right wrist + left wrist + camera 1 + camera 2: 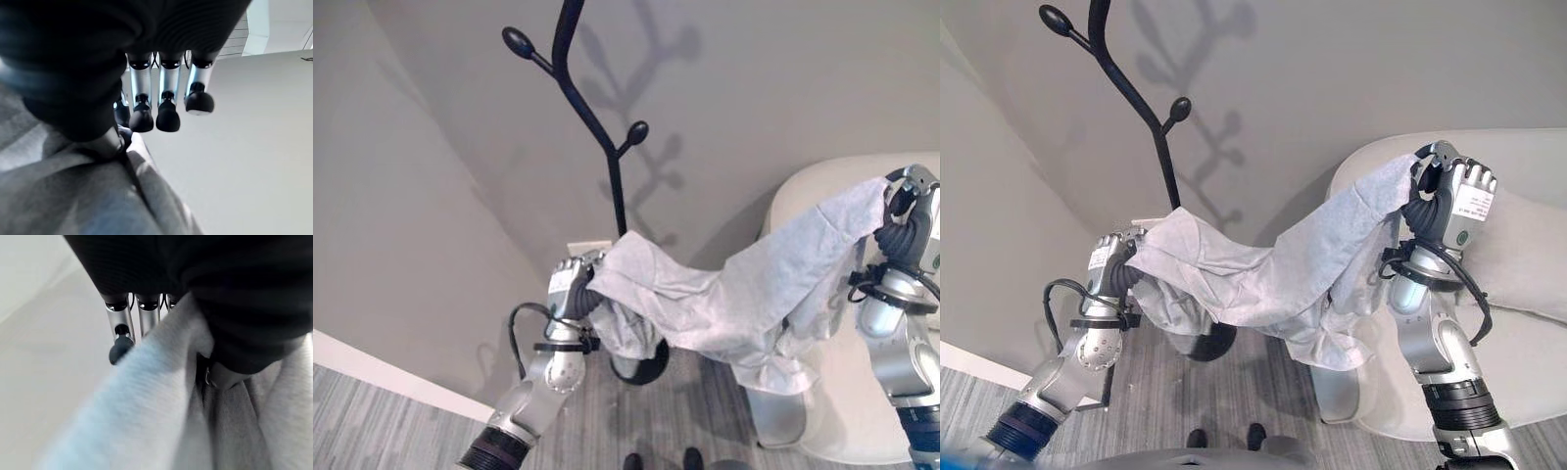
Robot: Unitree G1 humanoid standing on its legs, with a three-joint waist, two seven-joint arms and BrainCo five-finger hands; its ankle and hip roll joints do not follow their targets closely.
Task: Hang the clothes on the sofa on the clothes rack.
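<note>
Pale grey garment hangs stretched between both hands, long axis running L to R, clear of the white sofa. Left hand pinches one end, nearest the black clothes rack, pegs above it. Right hand pinches the other end over the sofa's edge. Grey wall, wood-look floor.

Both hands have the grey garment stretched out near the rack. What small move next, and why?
Probably raise both hands toward the rack's lower knob. The left hand and right hand pinch opposite ends of the garment, which sags between them below that knob and beside the rack pole, not yet over any hook.
</note>
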